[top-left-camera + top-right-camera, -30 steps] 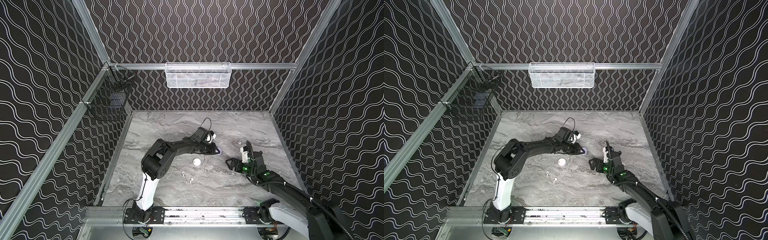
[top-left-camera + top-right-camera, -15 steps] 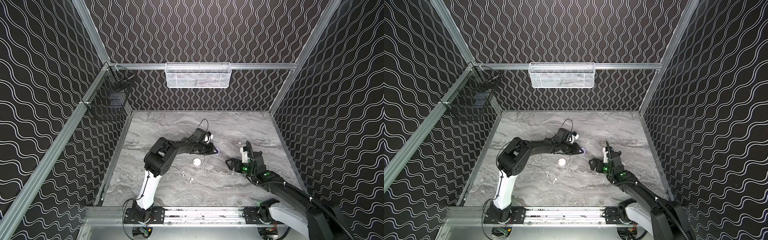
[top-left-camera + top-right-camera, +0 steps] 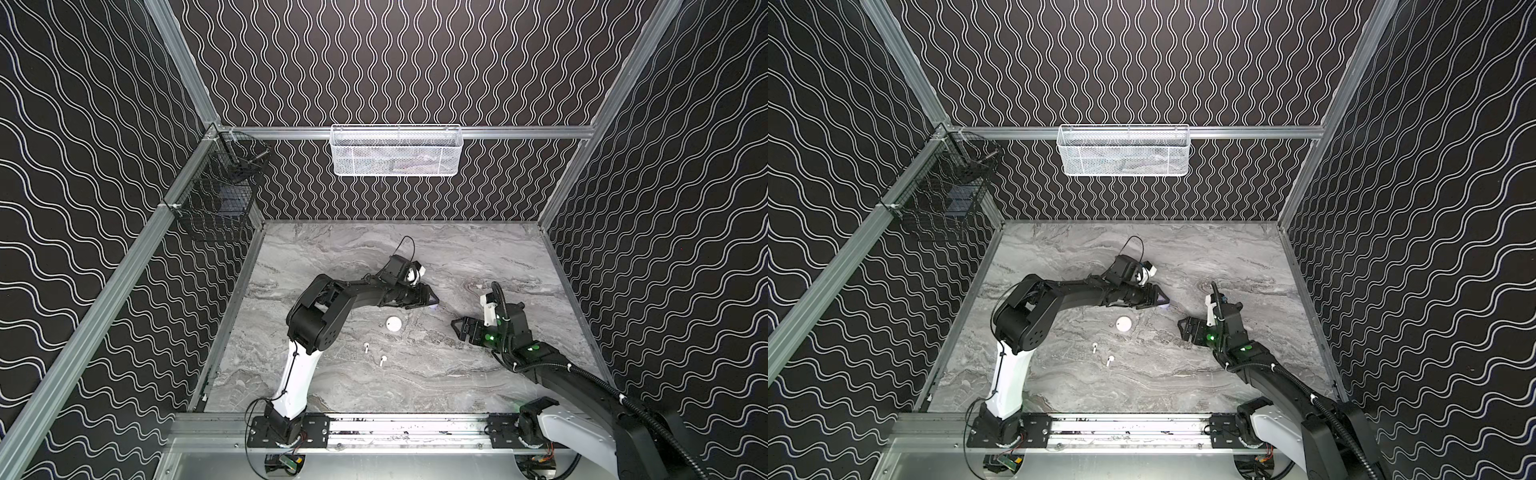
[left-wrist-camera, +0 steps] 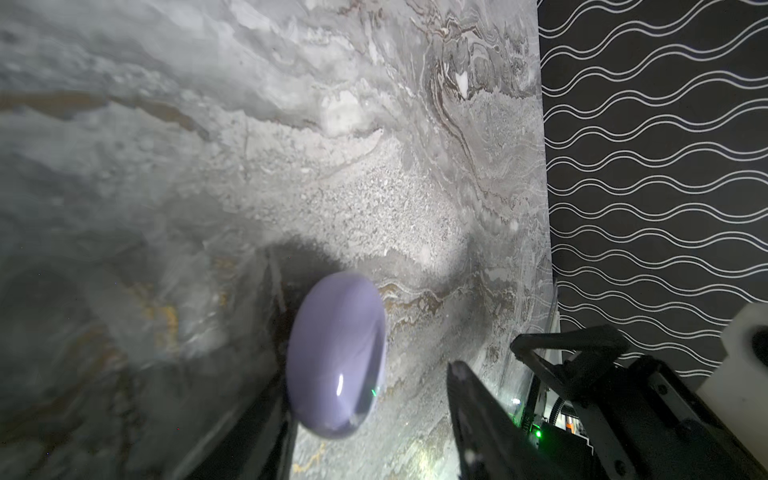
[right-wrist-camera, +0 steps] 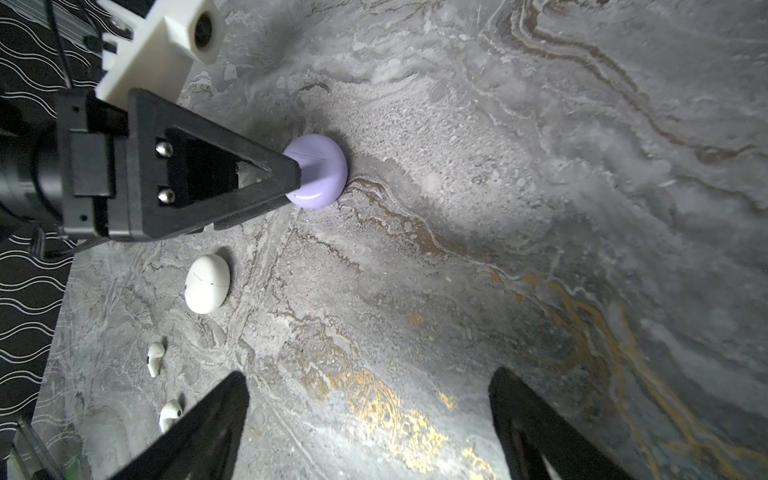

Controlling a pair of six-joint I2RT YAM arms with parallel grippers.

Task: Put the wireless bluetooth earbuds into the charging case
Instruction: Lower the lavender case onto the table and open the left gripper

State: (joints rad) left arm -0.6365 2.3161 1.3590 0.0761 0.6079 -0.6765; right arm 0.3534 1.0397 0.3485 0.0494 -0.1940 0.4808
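Observation:
A closed lilac charging case (image 4: 336, 357) (image 5: 322, 174) (image 3: 433, 306) lies on the marble table, right of centre. My left gripper (image 4: 365, 411) (image 3: 431, 298) (image 3: 1160, 300) is open around it: the case rests against one finger (image 4: 257, 419), and a clear gap separates it from the other finger (image 4: 469, 407). A closed white charging case (image 3: 393, 323) (image 3: 1123, 323) (image 5: 206, 283) sits nearer the front. Two white earbuds (image 3: 366, 347) (image 3: 382, 360) (image 5: 155, 358) (image 5: 170, 412) lie loose in front of it. My right gripper (image 5: 368, 378) (image 3: 457, 328) stands open and empty, low over the table to the right of the cases.
A white mesh basket (image 3: 395, 151) hangs on the back wall and a black wire basket (image 3: 220, 199) on the left wall. Patterned walls close in the marble table (image 3: 457, 386) on three sides; a metal rail (image 3: 407, 428) runs along its front edge.
My left gripper was shut on the lilac case; its jaws have now opened and let the case go. The right arm has not moved.

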